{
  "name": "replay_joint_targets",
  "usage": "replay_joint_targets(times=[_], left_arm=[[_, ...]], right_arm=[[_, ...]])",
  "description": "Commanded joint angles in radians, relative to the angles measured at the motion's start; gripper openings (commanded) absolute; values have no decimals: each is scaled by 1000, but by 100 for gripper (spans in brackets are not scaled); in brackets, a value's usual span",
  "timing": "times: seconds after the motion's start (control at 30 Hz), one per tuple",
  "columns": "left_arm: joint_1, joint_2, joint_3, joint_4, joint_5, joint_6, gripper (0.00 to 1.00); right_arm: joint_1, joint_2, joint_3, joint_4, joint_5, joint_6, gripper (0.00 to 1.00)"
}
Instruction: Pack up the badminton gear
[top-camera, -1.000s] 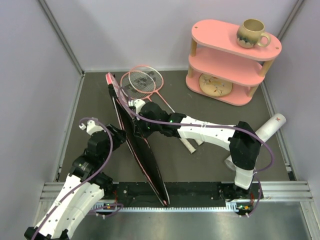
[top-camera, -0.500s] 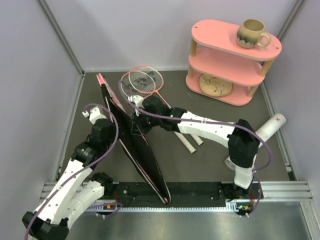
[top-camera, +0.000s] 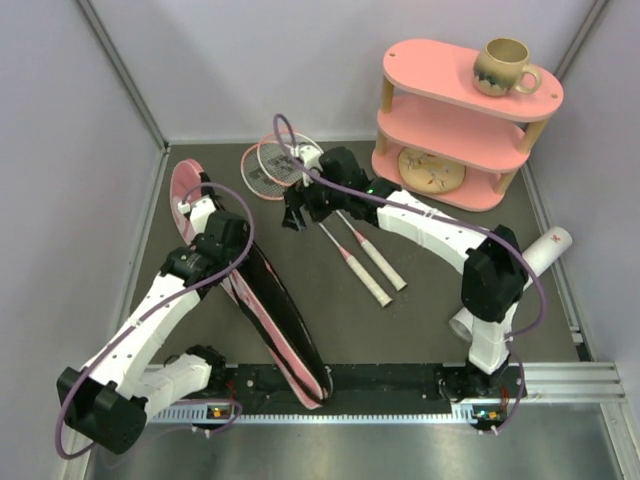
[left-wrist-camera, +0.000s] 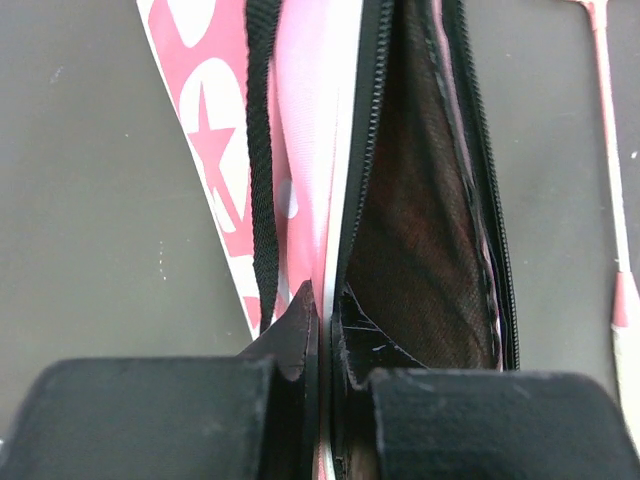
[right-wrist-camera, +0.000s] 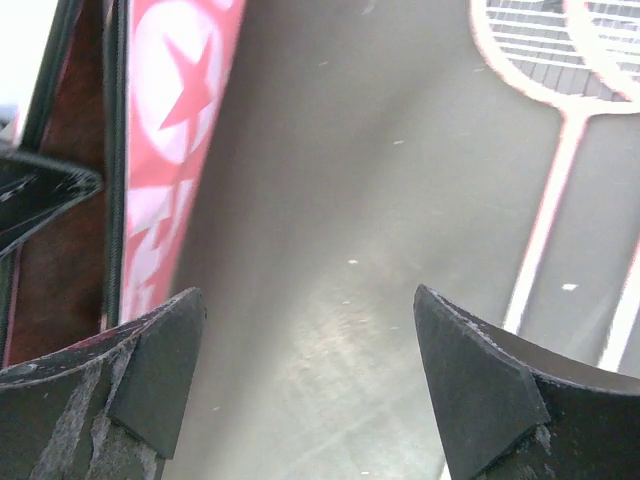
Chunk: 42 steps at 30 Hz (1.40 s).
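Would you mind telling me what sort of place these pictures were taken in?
Most likely a robotics lab test cell: plain panel walls box in a dark table, two robot arms are bolted to a metal rail, and props like the pink shelf look staged.

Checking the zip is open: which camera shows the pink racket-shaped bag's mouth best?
The left wrist view: it looks into the pink racket-shaped bag, its zip parted on dark lining, the left gripper pinching one edge. The top view shows the whole bag, not inside; the right wrist view only a strip of its printed side and part of the mouth.
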<state>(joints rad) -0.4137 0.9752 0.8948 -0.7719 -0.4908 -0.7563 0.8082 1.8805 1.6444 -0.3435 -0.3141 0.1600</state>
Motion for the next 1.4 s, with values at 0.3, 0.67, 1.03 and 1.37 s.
replay_joint_targets(times=[0.3,0.67,1.03,1.37], left_arm=[[12,95,32,69,-34,-37,0],[24,137,23,121,15,5,0],[72,137,16,172,37,28,0],[96,128,15,197,40,60,0]], right_arm=[[-248,213,109,8,190,-85,83],[-247,466,316,-89,290,-157,56],[-159,605,439,-215,435,-251,41],[-162,505,491,-267,428,-168,51]])
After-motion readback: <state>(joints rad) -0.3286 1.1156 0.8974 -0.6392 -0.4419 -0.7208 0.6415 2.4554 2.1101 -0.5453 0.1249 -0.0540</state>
